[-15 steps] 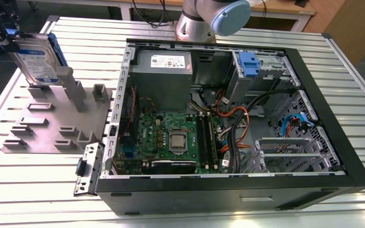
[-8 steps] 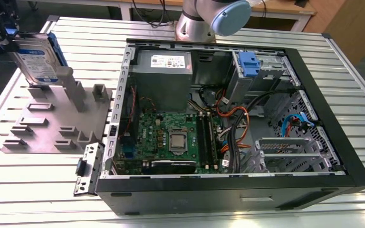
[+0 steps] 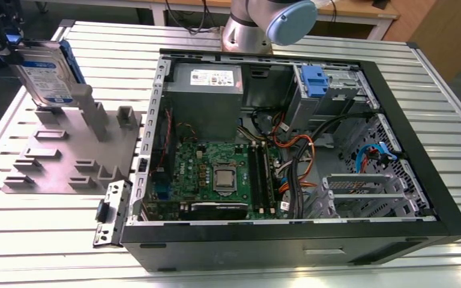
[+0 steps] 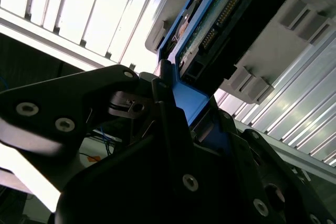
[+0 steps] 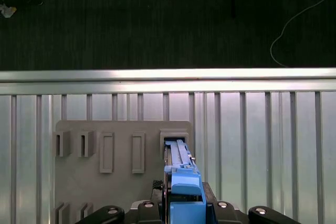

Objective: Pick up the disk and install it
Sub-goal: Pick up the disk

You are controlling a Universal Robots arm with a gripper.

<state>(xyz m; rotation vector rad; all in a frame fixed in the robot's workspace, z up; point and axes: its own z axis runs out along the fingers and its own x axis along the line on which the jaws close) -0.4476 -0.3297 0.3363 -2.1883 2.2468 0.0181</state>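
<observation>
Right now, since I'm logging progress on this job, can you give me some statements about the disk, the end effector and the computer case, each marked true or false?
1. The disk stands upright over the grey rack, on the exterior view's left of the computer case. True.
2. The disk sits in a bay inside the computer case. False: it is outside the case, at the rack.
3. The end effector has the disk's blue frame between its fingers. True.
4. The computer case is closed. False: its side is open, and the motherboard shows.
</observation>
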